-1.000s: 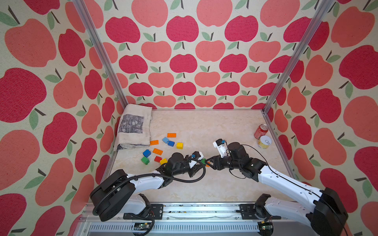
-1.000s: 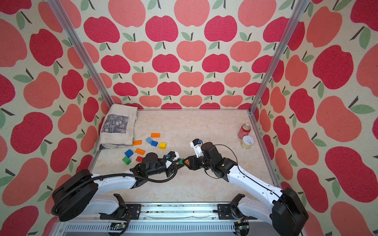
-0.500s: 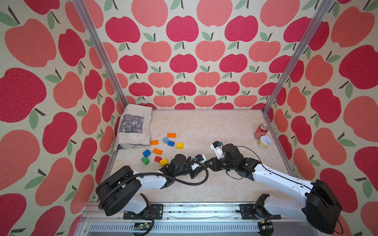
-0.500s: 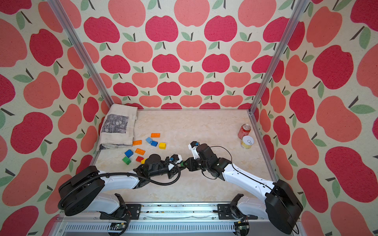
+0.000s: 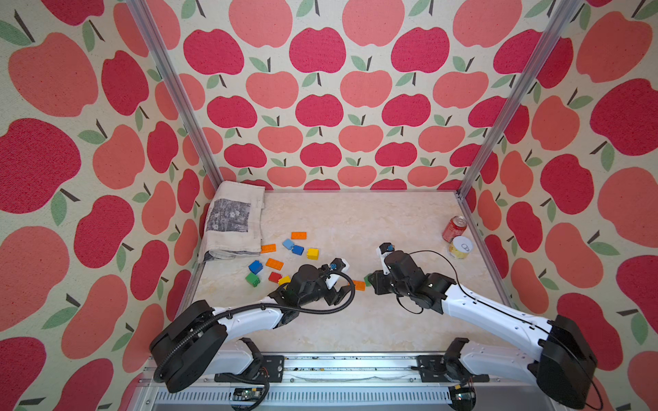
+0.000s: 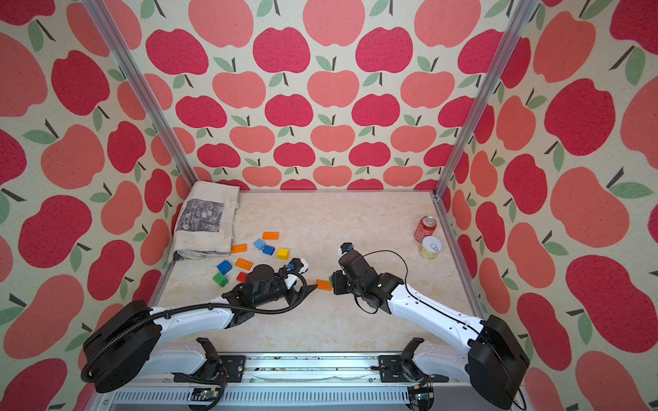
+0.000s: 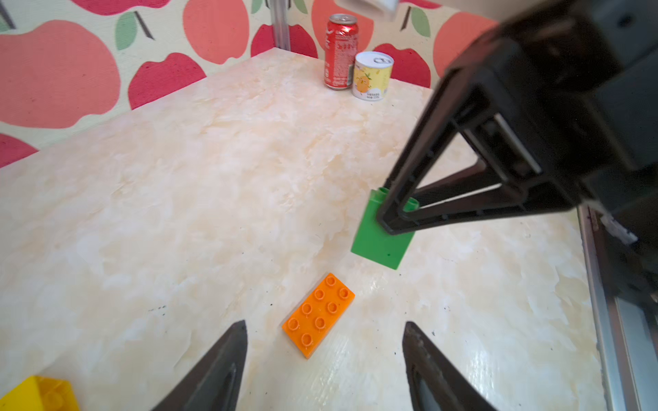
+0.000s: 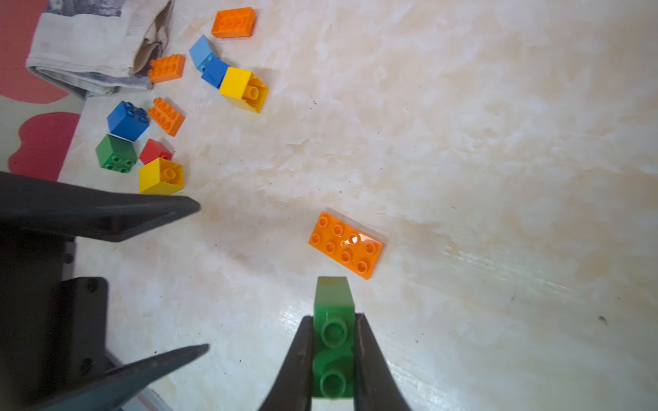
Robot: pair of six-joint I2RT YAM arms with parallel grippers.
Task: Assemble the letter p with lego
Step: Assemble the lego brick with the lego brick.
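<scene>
An orange flat lego plate [image 7: 318,315] lies studs-up on the table, also seen in both top views [image 5: 359,285] [image 6: 323,284]. My left gripper [image 7: 324,324] is open, its fingertips either side of the plate's near end without touching it. My right gripper [image 8: 333,317] is shut on a green lego brick [image 8: 333,299], held well above the table near the plate [image 8: 346,245]. In the left wrist view the green brick [image 7: 379,238] hangs tilted from those fingers. Several loose lego bricks [image 5: 277,258] lie at the left: orange, blue, light blue, yellow, red, green.
A folded printed cloth [image 5: 233,220] lies at the back left, touching the bricks' edge. A red soda can [image 5: 454,228] and a yellow tin [image 5: 460,247] stand by the right wall. Apple-patterned walls and metal posts close the table in.
My left gripper has opened and the orange plate now lies on the table. The two grippers, which met in the middle, have drawn apart; the right one keeps the green brick.
</scene>
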